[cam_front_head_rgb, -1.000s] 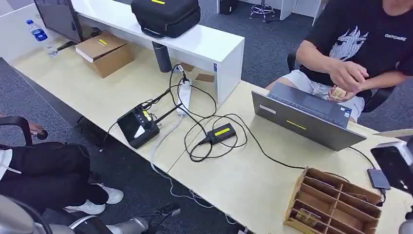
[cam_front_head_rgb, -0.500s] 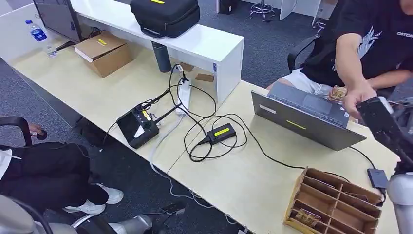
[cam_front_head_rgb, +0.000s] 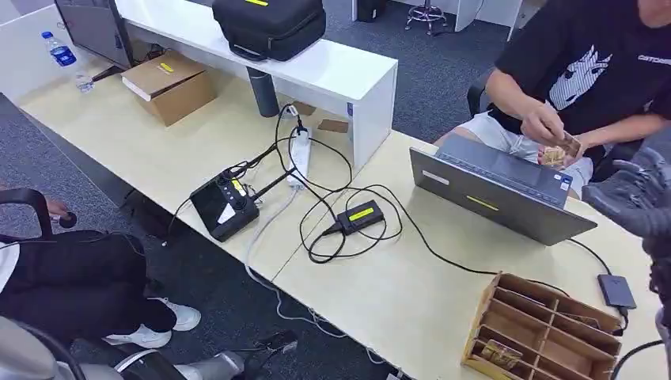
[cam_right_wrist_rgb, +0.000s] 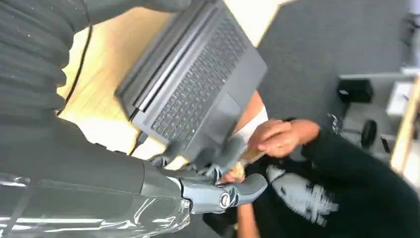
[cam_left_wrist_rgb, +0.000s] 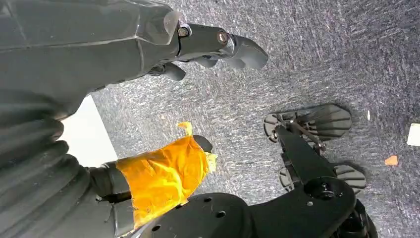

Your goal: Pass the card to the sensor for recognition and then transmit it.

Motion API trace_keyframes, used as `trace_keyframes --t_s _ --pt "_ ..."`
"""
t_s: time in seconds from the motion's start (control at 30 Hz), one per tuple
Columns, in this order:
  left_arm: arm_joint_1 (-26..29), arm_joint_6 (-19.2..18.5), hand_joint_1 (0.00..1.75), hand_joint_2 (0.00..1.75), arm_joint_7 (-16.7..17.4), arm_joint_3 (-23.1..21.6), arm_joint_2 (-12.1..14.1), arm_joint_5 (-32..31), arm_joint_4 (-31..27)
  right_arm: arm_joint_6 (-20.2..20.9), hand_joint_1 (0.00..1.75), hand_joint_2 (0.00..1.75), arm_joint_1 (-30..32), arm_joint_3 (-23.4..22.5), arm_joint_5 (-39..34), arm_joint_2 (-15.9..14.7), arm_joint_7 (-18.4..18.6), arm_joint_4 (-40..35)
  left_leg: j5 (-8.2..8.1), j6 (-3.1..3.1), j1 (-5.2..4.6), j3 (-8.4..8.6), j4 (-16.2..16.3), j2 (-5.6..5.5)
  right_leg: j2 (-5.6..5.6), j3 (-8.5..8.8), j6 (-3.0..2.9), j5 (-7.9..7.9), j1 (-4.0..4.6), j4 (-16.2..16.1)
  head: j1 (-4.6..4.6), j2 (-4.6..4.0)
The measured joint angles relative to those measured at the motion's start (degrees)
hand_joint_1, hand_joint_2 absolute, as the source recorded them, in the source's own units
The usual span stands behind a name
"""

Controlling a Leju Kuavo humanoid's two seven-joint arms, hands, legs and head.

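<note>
Right robot hand is raised at the counter's far right edge, just beyond the open laptop, its fingers spread with nothing seen between them. Cards are held by the seated person's hands behind the laptop, apart from the robot hand. On the counter's near right, a wooden divided tray is seen with a small card stack in its front compartment. Left robot hand is hung over grey carpet, fingers loosely parted and holding nothing.
</note>
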Motion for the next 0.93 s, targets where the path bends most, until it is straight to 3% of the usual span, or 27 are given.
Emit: trace_keyframes --t_s 0.23,0.47,0.57,0.73,0.93 --pt "1.12 0.00 0.00 1.75 -1.07 0.20 0.07 -0.26 0.00 1.57 0.00 1.75 0.68 -9.77 -11.34 -6.91 -4.55 3.78 -0.01 0.02 -0.02 -0.03 0.05 -0.06 -0.08 0.00 0.07 0.04 -0.02 -0.11 0.00 0.00" --pt "2.65 0.00 0.00 1.75 -2.43 0.41 0.07 -0.24 0.02 4.46 0.00 1.75 6.76 -18.13 -19.13 -15.59 -9.74 6.29 -0.09 0.13 -0.02 -0.08 0.05 -0.11 -0.13 -0.01 0.08 0.03 -0.02 -0.14 -0.02 0.00" --pt "2.96 -0.04 0.00 1.75 -2.93 0.66 0.04 -0.11 0.02 4.85 0.00 1.75 10.02 -21.08 -21.84 -18.48 -12.18 7.16 -0.12 0.17 -0.01 -0.07 0.06 -0.11 -0.11 -0.04 0.09 0.02 -0.01 -0.16 -0.02 0.00" --pt "3.96 -0.02 0.00 1.75 -4.48 1.22 -0.02 0.07 0.02 4.66 0.00 1.75 18.89 -26.74 -25.56 -23.60 -21.59 9.00 -0.16 0.23 -0.01 -0.09 0.05 -0.38 -0.40 0.09 0.24 -0.14 0.00 -0.19 -0.02 0.00" --pt "4.54 0.66 0.00 1.75 -5.07 1.62 -0.11 0.55 0.02 0.94 0.00 1.75 29.55 -33.46 -27.38 -26.68 -22.60 11.98 -0.30 0.33 -0.02 -0.11 0.03 -0.27 -0.33 0.06 0.24 -0.18 -0.01 -0.20 -0.02 0.00"
